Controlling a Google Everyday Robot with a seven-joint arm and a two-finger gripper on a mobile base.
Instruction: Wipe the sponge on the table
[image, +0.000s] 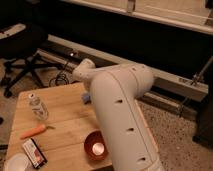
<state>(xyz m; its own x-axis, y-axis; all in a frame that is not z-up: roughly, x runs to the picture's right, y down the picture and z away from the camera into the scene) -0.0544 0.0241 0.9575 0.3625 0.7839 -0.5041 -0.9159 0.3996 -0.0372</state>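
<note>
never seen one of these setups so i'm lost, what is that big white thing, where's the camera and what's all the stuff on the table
The big white shape is the robot's single arm, seen close up. There is only one camera, looking down along the arm at a low wooden table; where it is mounted isn't known. The arm reaches to the table's far side. Its gripper is hidden behind the arm there, fingers shut. A light-blue sponge peeks out beside that spot; whether it is held can't be seen. Also on the table are a clear bottle, an orange carrot, a red bowl and a small packet. An office chair stands behind.
</note>
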